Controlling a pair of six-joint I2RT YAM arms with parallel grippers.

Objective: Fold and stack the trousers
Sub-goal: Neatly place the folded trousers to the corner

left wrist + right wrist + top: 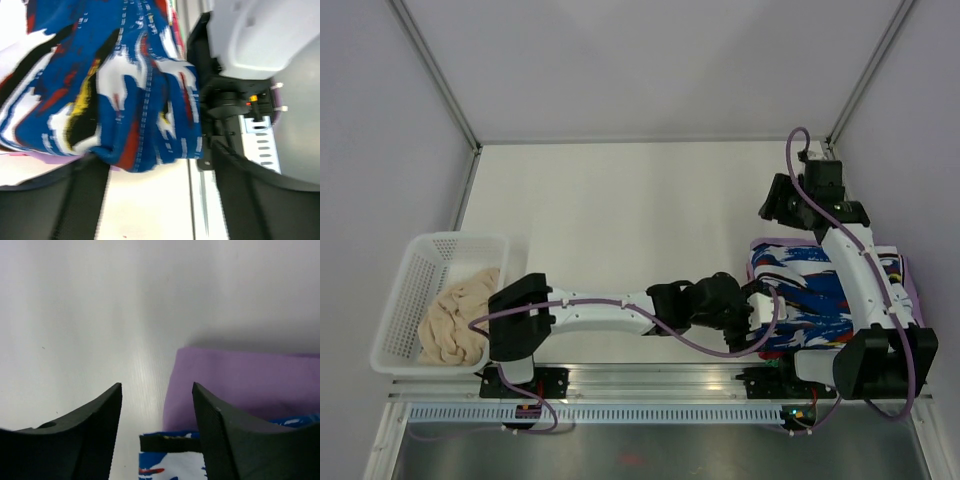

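The trousers (805, 290), in a blue, white and black print, lie folded at the right on a lilac garment (761, 243). My left gripper (757, 305) is at their left edge. In the left wrist view its dark fingers (60, 200) stand wide apart and open, with the trousers' rounded fold (125, 100) just past the tips and nothing gripped. My right gripper (776, 205) hovers beyond the stack's far left corner. In the right wrist view the gripper (156, 387) is open over bare table, above the trousers' black-banded corner (170, 452) and the lilac garment (240, 380).
A white mesh basket (415, 262) at the left holds a cream fluffy bundle (460, 315). An aluminium rail (650, 375) runs along the near edge. The right arm's base (260, 55) stands close beside the trousers. Frame posts and pale walls bound the table.
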